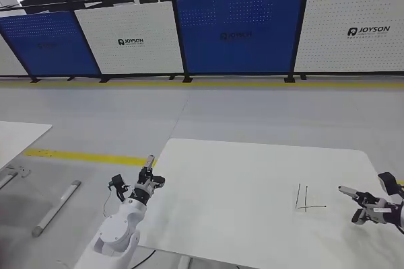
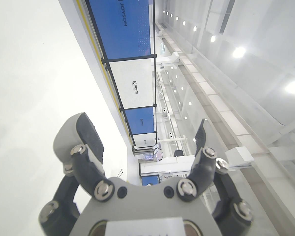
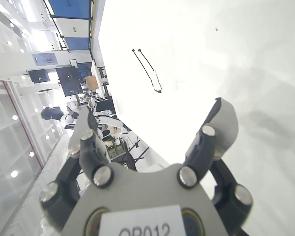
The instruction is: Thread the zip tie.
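Three thin black zip ties [image 1: 304, 199] lie flat on the white table [image 1: 256, 168], toward its right side: two side by side and one across their near ends. In the right wrist view the zip ties [image 3: 147, 67] rest ahead of my right gripper [image 3: 153, 117], which is open and empty, some way short of them. From above, the right gripper [image 1: 347, 192] hovers just right of the ties, pointing at them. My left gripper [image 1: 148, 165] sits at the table's left edge, far from the ties. Its fingers [image 2: 88, 136] are spread wide, so it is open with nothing between them.
A second white table [image 1: 10, 138] stands at the far left, and a grey pole [image 1: 55, 207] lies on the floor beside it. Blue and white pegboard panels [image 1: 236, 37] line the back. A small dark speck [image 3: 216, 29] marks the table beyond the ties.
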`<state>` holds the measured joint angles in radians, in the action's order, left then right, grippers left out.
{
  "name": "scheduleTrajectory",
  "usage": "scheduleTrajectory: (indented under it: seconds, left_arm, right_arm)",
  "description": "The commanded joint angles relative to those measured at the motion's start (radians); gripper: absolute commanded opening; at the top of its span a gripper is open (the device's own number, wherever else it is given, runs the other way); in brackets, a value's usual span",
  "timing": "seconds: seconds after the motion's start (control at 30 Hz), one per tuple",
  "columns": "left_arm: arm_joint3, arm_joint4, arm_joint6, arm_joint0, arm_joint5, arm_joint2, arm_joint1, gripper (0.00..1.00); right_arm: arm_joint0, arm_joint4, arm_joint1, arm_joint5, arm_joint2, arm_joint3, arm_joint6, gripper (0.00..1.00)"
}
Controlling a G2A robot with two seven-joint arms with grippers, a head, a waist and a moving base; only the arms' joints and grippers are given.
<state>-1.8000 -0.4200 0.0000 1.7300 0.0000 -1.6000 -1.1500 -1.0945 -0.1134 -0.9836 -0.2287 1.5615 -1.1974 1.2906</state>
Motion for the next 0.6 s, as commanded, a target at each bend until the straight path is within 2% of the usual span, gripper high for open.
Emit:
scheduleTrajectory:
  seconds: [0.0, 0.07, 0.17, 0.23, 0.33, 0.43, 0.57]
  left_arm:
    - [0.000, 0.000, 0.000, 0.000, 0.000, 0.000, 0.000, 1.00]
    - [0.000, 0.000, 0.000, 0.000, 0.000, 0.000, 0.000, 1.00]
    - [0.000, 0.000, 0.000, 0.000, 0.000, 0.000, 0.000, 1.00]
    - [0.000, 0.000, 0.000, 0.000, 0.000, 0.000, 0.000, 1.00]
    - [0.000, 0.000, 0.000, 0.000, 0.000, 0.000, 0.000, 1.00]
    - [0.000, 0.000, 0.000, 0.000, 0.000, 0.000, 0.000, 1.00]
    - [0.000, 0.000, 0.000, 0.000, 0.000, 0.000, 0.000, 1.00]
  right_arm:
    - [0.000, 0.000, 0.000, 0.000, 0.000, 0.000, 0.000, 1.00]
    - [-0.002, 0.001, 0.000, 0.007, -0.003, -0.002, -0.003, 1.00]
    - [-0.013, 0.053, -0.001, 0.101, -0.011, -0.002, 0.021, 1.00]
    - [-0.003, 0.103, 0.001, 0.165, -0.010, 0.017, 0.082, 1.00]
    - [0.025, 0.114, 0.003, 0.202, -0.028, 0.055, 0.099, 1.00]
    - [0.050, 0.134, 0.002, 0.247, -0.078, 0.075, 0.099, 1.00]
    - [0.117, 0.165, 0.008, 0.266, -0.198, 0.145, 0.099, 1.00]
